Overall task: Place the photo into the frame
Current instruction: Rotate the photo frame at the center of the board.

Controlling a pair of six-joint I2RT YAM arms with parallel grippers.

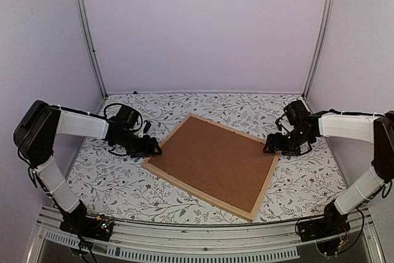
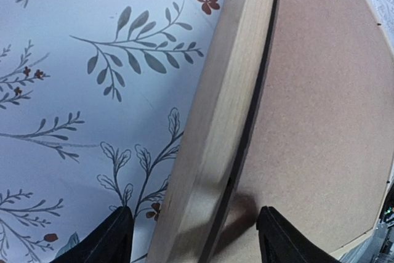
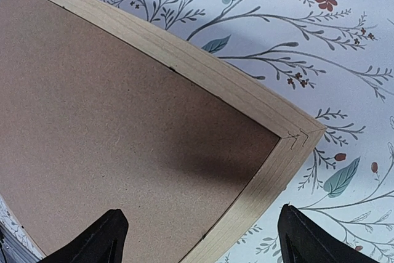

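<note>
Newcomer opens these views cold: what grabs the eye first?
A large rectangular light-wood frame lies askew mid-table, filled by a plain brown backing board, on a white tabletop printed with grey leaves and red flowers. The white-and-black left arm reaches its left corner and the right arm its right corner, each with jaws open astride the wooden bar.

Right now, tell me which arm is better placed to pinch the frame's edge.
Left, probably. The left hand sits low, a bar of the frame running straight between its fingers. The right hand hangs open higher over a corner, the bar slanting across.
</note>
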